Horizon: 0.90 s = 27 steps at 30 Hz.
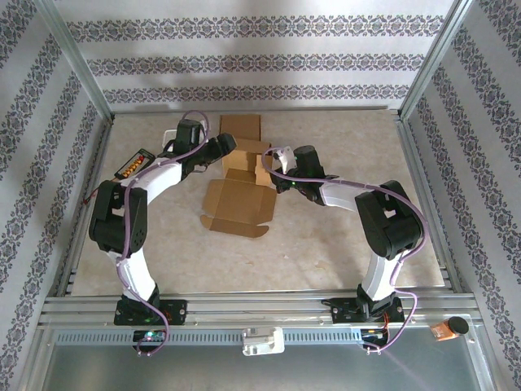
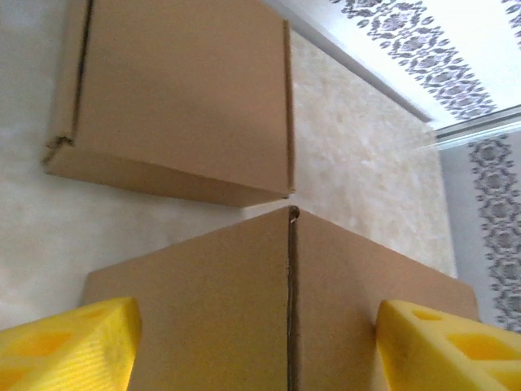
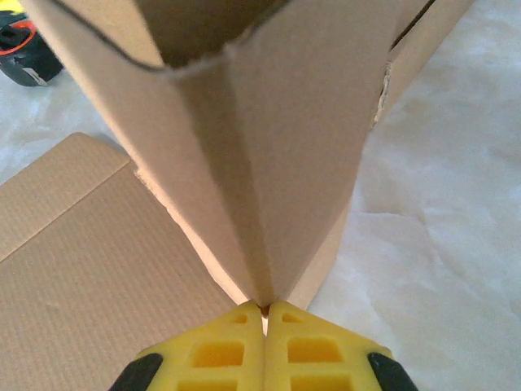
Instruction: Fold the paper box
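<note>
Cardboard box [image 1: 240, 191], likely light and springy, lies half-folded mid-frame on the counter [image 1: 342, 244]. Right gripper [image 3: 264, 308] is clamped on a creased flap [image 3: 269, 163]; left gripper [image 2: 256, 326] spreads wide over a panel [image 2: 203, 309]. Best gripped at flap edges.

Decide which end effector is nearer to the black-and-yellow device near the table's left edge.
Left. The left end effector is to the right of the device, open over a wall of the paper box; the right end effector is farther right, shut on its flap.
</note>
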Each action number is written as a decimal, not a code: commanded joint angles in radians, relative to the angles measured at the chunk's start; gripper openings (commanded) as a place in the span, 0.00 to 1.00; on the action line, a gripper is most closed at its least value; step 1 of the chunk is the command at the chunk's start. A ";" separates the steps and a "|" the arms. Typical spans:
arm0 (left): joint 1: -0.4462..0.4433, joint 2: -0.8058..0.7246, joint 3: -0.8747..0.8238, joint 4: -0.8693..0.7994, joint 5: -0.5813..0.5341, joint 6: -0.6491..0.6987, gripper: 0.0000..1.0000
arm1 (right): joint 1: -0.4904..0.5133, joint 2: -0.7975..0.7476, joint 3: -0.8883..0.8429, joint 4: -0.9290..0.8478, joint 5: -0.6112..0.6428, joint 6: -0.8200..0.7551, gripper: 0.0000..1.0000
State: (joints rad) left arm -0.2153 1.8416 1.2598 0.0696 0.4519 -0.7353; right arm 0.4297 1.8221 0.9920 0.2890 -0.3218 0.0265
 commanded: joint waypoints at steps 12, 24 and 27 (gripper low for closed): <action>0.005 0.014 0.020 -0.064 0.096 0.004 0.53 | -0.002 -0.013 0.083 -0.046 0.192 -0.119 0.38; 0.005 0.008 0.029 -0.066 0.109 0.010 0.53 | -0.010 0.045 0.263 -0.205 0.242 -0.334 0.56; 0.004 0.008 0.032 -0.065 0.115 0.010 0.53 | -0.011 0.087 0.329 -0.260 0.207 -0.392 0.56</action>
State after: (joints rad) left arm -0.2146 1.8507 1.2766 0.0586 0.5388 -0.7525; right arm 0.4274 1.8648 1.2572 0.0818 -0.1089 -0.2722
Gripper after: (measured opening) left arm 0.527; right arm 0.562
